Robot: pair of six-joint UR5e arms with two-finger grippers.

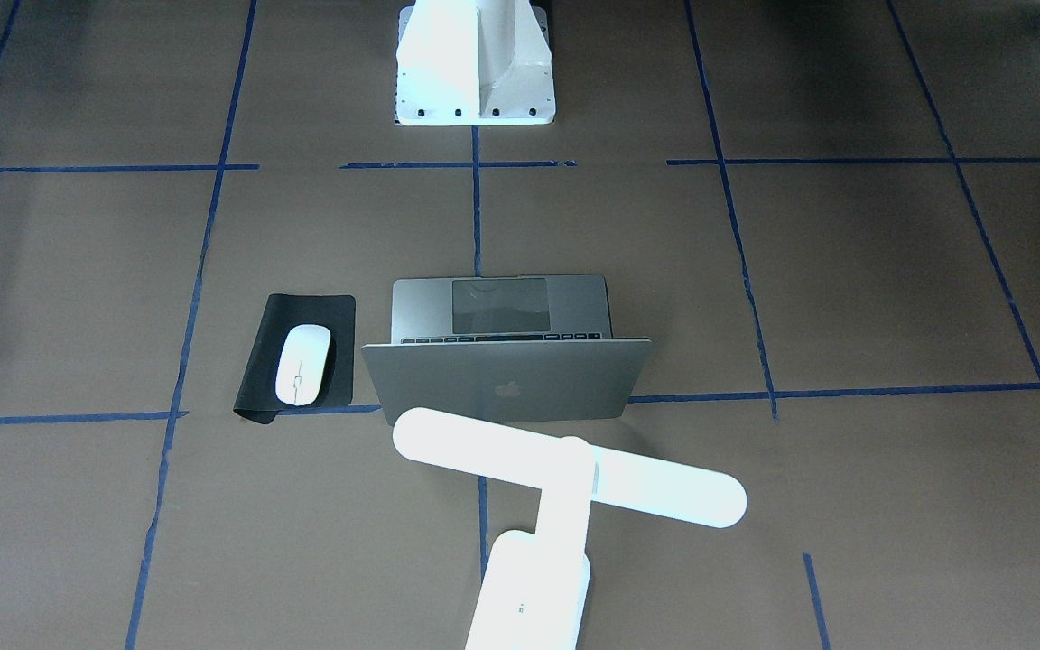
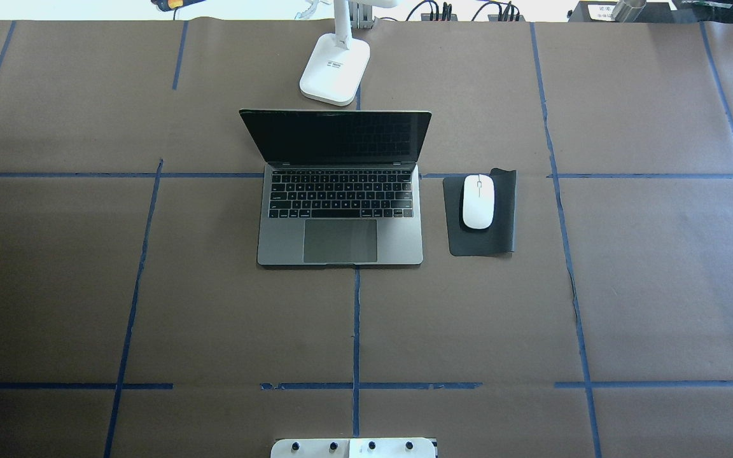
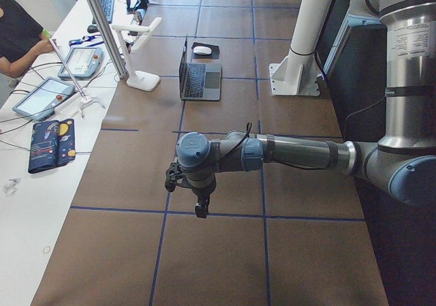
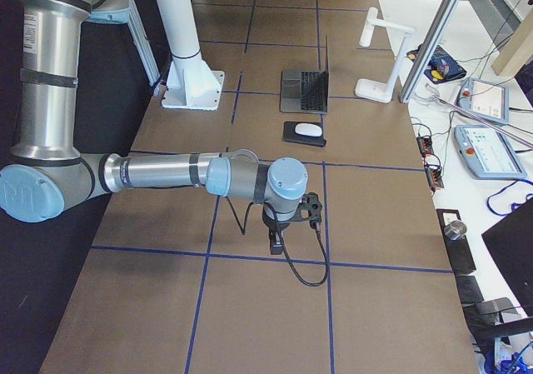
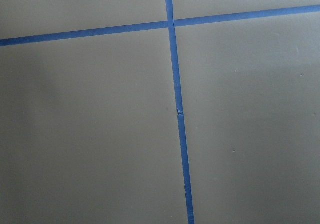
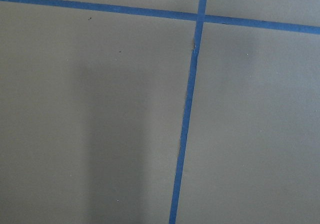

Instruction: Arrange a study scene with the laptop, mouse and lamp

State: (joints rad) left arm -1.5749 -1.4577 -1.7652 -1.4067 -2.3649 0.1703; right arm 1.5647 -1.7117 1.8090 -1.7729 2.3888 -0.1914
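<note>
Laptop (image 2: 340, 238) sitting open; mouse (image 2: 478, 201) lying on pad (image 2: 500, 235) right of laptop; lamp (image 2: 335, 76) standing behind laptop. My left gripper (image 3: 199, 207), right gripper (image 4: 277, 242) hanging far off; can't tell whether open or closed. Neither reaching in nor risking toppling lamp.

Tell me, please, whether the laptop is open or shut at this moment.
Open. The laptop has its lid raised, and the overhead view shows its keyboard and trackpad uncovered.
</note>
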